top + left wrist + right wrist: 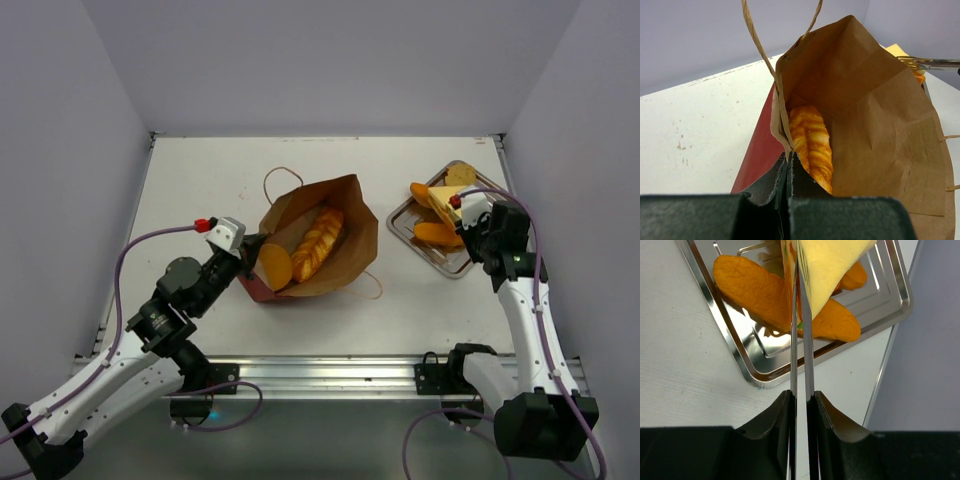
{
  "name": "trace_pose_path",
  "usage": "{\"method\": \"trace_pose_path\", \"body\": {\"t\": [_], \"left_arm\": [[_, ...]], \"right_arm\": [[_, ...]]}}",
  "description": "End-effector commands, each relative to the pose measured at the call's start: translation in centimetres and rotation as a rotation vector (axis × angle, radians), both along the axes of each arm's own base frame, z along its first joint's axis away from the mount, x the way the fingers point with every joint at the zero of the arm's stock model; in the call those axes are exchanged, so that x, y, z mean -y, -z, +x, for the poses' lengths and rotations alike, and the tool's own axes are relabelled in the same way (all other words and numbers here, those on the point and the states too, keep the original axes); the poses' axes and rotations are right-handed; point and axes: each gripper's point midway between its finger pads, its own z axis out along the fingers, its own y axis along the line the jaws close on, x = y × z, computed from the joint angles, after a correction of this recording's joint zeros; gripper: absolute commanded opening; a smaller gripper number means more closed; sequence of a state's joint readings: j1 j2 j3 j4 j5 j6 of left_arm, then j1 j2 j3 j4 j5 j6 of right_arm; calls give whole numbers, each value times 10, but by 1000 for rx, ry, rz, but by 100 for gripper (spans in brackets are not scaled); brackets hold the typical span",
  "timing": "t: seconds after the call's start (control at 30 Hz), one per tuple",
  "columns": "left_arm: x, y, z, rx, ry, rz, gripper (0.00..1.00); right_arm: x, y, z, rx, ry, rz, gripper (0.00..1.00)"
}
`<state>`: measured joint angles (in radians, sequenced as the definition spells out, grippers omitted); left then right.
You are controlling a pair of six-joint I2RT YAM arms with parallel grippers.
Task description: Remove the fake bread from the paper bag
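The paper bag (pixel 345 215) stands open and upright mid-table, brown inside and red outside. A twisted golden loaf (pixel 318 243) and a round orange bun (pixel 274 264) lie in it. My left gripper (pixel 250 256) is shut on the bag's near rim; in the left wrist view the gripper (pixel 789 159) pinches the paper edge (pixel 782 135) beside the twisted loaf (pixel 812 145). My right gripper (pixel 472 214) is shut on metal tongs (pixel 801 340). The tongs hold a yellow bread slice (pixel 832 265) above the silver tray (pixel 755 375).
Orange bread pieces (pixel 752 290) lie in the tray (pixel 455 265) at the right. The bag's loop handles (pixel 283 175) stick out from its rim. Grey walls close in the table on three sides.
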<state>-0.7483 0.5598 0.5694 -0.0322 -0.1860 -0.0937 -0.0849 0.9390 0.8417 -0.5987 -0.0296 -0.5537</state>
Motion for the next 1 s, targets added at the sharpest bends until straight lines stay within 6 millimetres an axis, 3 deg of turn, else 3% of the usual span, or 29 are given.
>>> {"method": "trace_pose_path", "body": {"t": [0.0,0.27,0.97], "left_arm": [[3,-14,-1,37,18,-34,0],[4,-13,-1,37,22,-36,0],[5,-16,-3,42,33,-45,0]], "right_arm": [[-7,-23,8,82,-35,27,27],[-9,-27,6,76,-38,34,35],[-18,-38,-3,80,-62,77,41]]}}
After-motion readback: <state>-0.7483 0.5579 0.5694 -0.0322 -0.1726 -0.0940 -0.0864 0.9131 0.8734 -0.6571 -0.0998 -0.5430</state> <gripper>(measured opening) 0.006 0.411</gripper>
